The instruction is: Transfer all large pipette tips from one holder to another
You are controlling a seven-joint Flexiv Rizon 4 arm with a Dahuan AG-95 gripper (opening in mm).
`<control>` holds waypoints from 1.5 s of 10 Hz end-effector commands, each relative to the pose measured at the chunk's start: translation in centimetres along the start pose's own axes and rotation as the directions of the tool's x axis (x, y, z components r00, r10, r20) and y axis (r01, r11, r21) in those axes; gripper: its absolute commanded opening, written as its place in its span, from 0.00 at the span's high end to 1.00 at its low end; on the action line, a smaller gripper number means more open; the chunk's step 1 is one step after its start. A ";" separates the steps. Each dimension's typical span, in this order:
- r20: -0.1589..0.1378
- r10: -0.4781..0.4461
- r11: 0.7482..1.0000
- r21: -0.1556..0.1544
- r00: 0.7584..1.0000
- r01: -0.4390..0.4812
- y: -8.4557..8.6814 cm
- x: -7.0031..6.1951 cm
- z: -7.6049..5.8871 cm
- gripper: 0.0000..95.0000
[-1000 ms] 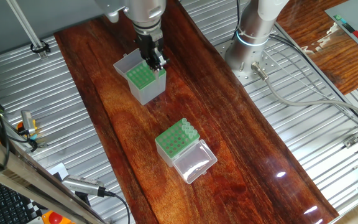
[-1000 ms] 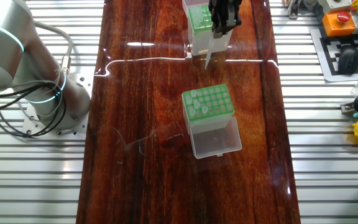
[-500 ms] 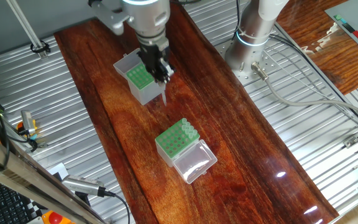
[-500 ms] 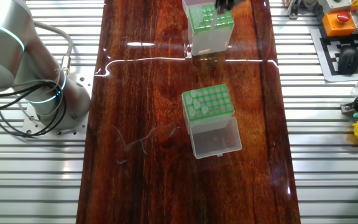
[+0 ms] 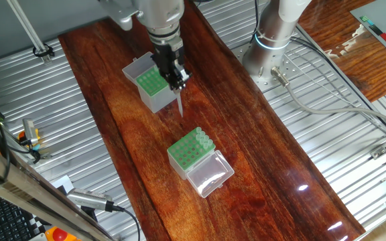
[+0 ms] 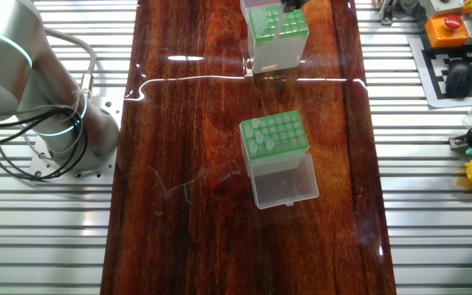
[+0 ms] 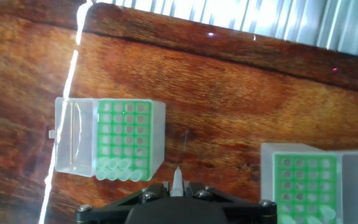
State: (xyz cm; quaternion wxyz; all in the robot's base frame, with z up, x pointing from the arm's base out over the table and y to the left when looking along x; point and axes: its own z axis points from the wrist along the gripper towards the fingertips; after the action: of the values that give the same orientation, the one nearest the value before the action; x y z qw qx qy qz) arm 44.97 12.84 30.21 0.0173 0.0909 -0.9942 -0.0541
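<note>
- We see the tool [image 5: 177, 82] pinched together on one large pipette tip [image 5: 180, 106], which hangs point-down above the bare counter [image 5: 260, 154], just beside the taller grey-sided holder [image 5: 154, 87] near the counter's far end.
- In the hand view the tip's point [image 7: 178, 182] shows between the jaws, aimed at the wood between the two boxes.
- The shorter lidded box [image 5: 191, 154] sits near the middle of the counter, its clear lid [image 5: 210, 175] folded open toward the near end; a row of tips [image 7: 120, 168] already stands along one edge of its green plate.
- We judge the tip very light, stiff but thin-walled, and smooth enough to slip or tilt in the pinch.
- The wide collar is the place to hold it; the tapered end is too slim and likely fragile.
- We reckon a crooked tip would catch on the hole's rim, so it needs to hang plumb.
- A hard squeeze could crush the collar.
</note>
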 end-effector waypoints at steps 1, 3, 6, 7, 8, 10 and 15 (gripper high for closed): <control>-0.011 -0.092 0.995 0.035 0.996 0.092 0.0 -0.2 -0.1 1.00; -0.008 -0.062 0.997 0.038 0.998 0.062 1.5 0.1 0.4 1.00; -0.004 -0.030 0.999 0.044 1.000 0.030 3.6 -0.1 0.8 1.00; -0.004 -0.017 0.999 0.044 1.000 0.017 4.4 -0.4 1.0 1.00; -0.004 -0.011 0.999 0.045 1.000 0.011 4.8 -0.5 1.2 1.00; 0.000 -0.001 0.999 0.045 1.000 0.001 5.5 -0.6 1.6 1.00; 0.007 0.017 0.999 0.042 1.000 -0.017 6.4 -0.4 2.3 1.00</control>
State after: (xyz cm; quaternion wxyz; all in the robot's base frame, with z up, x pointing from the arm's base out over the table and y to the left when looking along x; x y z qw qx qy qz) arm 43.93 19.56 28.58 0.0121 0.0823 -0.9960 -0.0340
